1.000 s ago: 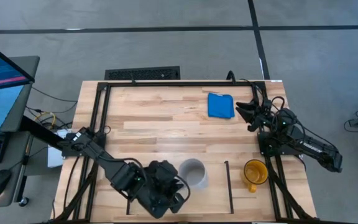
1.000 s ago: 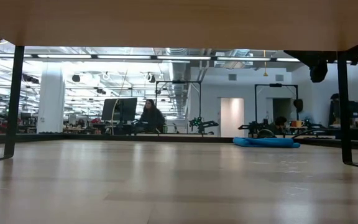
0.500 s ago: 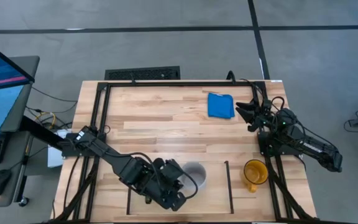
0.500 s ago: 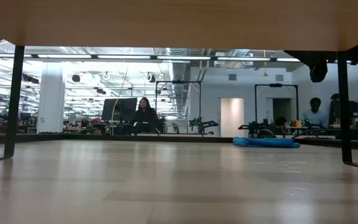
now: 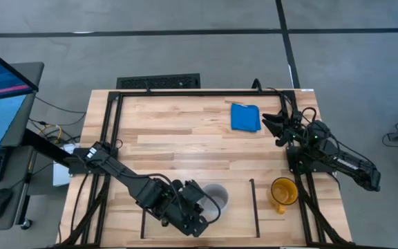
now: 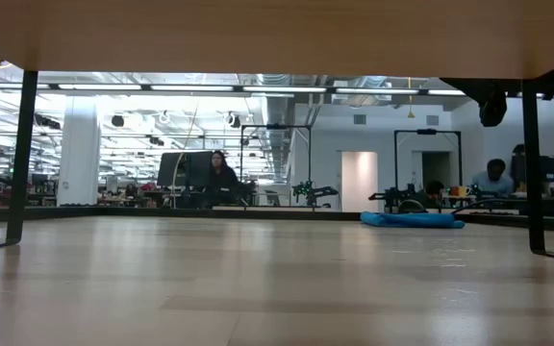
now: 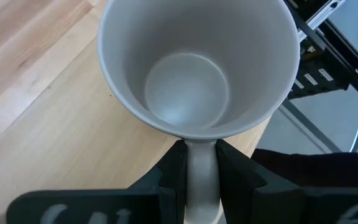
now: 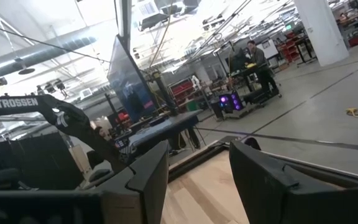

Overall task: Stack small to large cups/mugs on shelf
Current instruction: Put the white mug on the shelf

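A pale grey-white mug (image 5: 217, 196) stands mouth up on the wood-plank shelf (image 5: 233, 221), between two thin black bars at the table's near edge. My left gripper (image 5: 200, 205) is at the mug's left side, shut on its handle; the left wrist view looks down into the mug (image 7: 194, 68). A yellow-orange mug (image 5: 282, 191) stands just right of the right bar (image 5: 254, 204). The black mug does not show. My right gripper (image 5: 271, 125) waits open and empty at the far right, beside the blue cloth (image 5: 245, 117). My left gripper pinches the grey-white mug's handle (image 7: 201, 163) between its two fingers (image 7: 174, 171), one on each side. The fingers come from the table's left, slanting down. The mug stays upright, mouth up; whether its base is on the wood, I cannot tell.
A black metal frame (image 5: 112, 124) runs around the table's edges. The blue cloth also shows in the low view (image 6: 412, 219). Bare wood lies across the table's middle and left. A monitor and a keyboard stand off the table's left side. People move in the room behind.
My left gripper has come down a little and turned slightly at the grey-white mug's left side. The mug has stayed about where it was. My right arm has kept still.
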Robot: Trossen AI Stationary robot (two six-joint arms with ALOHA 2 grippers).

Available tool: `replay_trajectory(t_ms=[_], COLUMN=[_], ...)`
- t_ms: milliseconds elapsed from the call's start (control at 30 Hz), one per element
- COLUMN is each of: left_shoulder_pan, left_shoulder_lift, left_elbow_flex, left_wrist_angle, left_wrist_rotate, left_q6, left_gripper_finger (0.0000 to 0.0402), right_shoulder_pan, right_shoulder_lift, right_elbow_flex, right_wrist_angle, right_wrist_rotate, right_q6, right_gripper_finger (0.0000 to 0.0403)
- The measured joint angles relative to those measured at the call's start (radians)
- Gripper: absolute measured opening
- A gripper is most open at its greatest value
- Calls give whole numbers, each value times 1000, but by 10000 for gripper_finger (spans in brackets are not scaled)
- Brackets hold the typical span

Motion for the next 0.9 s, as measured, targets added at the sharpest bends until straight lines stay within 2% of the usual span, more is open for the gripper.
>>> replay_trajectory(t_ms=[233, 900], left_shoulder_pan=[0, 0], left_shoulder_lift=[0, 0], left_elbow_flex=[0, 0], left_wrist_angle=[3, 11], left_wrist_rotate=[12, 40], left_q6=[-25, -57], left_gripper_finger=[69, 78], right_shoulder_pan=[0, 0], right_shoulder_lift=[0, 0], right_elbow_flex=[0, 0], right_wrist_angle=[0, 0], right_wrist_rotate=[0, 0], right_q6=[0, 0], right_gripper_finger=[192, 192])
